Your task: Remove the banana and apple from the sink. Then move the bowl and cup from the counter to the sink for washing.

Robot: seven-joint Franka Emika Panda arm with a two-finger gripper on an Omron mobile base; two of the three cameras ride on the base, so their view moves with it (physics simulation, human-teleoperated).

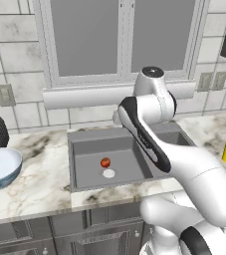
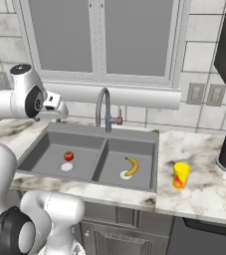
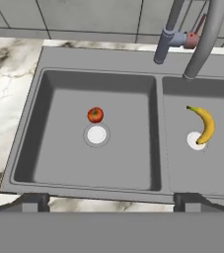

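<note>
The counter (image 2: pixel 204 191) spreads to both sides of the gripper (image 3: pixel 111 200), whose jaws stand spread as wide as they go, with nothing between them, poised high above the near rim of the sink (image 3: pixel 103 57). The bowl (image 1: pixel 0 167) sits on the marble well off to the jaws' left, near the counter's front edge. In the basin ahead and right of the jaws lies the banana (image 3: pixel 204 123), its lower tip over the white drain; the cup (image 2: pixel 181 175) stands on the counter further right, past the sink's rim. The apple (image 3: pixel 95 114) rests in the left basin, ahead and slightly left of the jaws, just beyond its drain. Likely trouble: the round apple could roll off when the fingers close, the curved banana may pivot if pinched near a tip, and the faucet (image 2: pixel 103 107) behind the divider crowds any reach. No writing is readable; the cup's red-orange mark is too small to make out.
</note>
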